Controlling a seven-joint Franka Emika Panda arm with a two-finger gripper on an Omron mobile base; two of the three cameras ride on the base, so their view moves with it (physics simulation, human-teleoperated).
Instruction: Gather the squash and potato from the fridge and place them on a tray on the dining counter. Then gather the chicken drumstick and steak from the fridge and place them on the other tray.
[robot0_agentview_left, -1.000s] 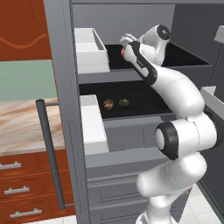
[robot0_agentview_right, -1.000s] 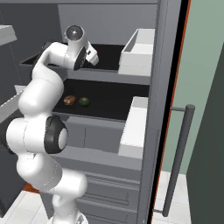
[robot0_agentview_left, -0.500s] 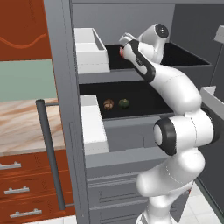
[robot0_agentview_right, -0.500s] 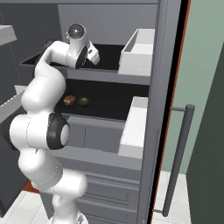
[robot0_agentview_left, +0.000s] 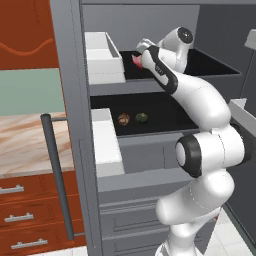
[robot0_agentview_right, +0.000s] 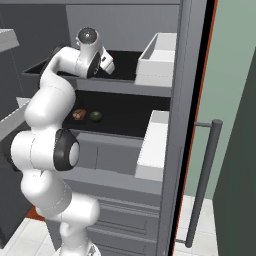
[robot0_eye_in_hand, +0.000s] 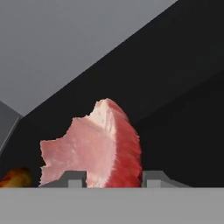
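Note:
The grey fridge (robot0_agentview_left: 70, 100) stands open. My gripper (robot0_agentview_left: 139, 59) (robot0_agentview_right: 107, 62) reaches onto its black upper shelf. In the hand view the gripper (robot0_eye_in_hand: 113, 179) is shut on the steak (robot0_eye_in_hand: 100, 148), a pink slab with a deep red edge that stands on edge between the two fingertips (robot0_eye_in_hand: 153, 178). The steak (robot0_agentview_left: 135, 60) shows as a pink spot at the hand in the left base view. An orange-brown lump (robot0_eye_in_hand: 15, 177), perhaps the chicken drumstick, peeks in beside it. On the shelf below lie the brown potato (robot0_agentview_left: 123, 119) (robot0_agentview_right: 79, 114) and the dark green squash (robot0_agentview_left: 142, 118) (robot0_agentview_right: 95, 116), side by side.
White door bins (robot0_agentview_left: 102, 50) (robot0_agentview_left: 107, 145) (robot0_agentview_right: 160, 57) (robot0_agentview_right: 152, 150) flank the shelves close to my arm. Long bar handles (robot0_agentview_left: 55, 175) (robot0_agentview_right: 205, 180) hang on the doors. A beige marbled counter top (robot0_agentview_left: 22, 145) over red-brown drawers lies at the left.
The jaws have narrowed from wide open onto the steak. The arm has stayed nearly in place at the upper shelf.

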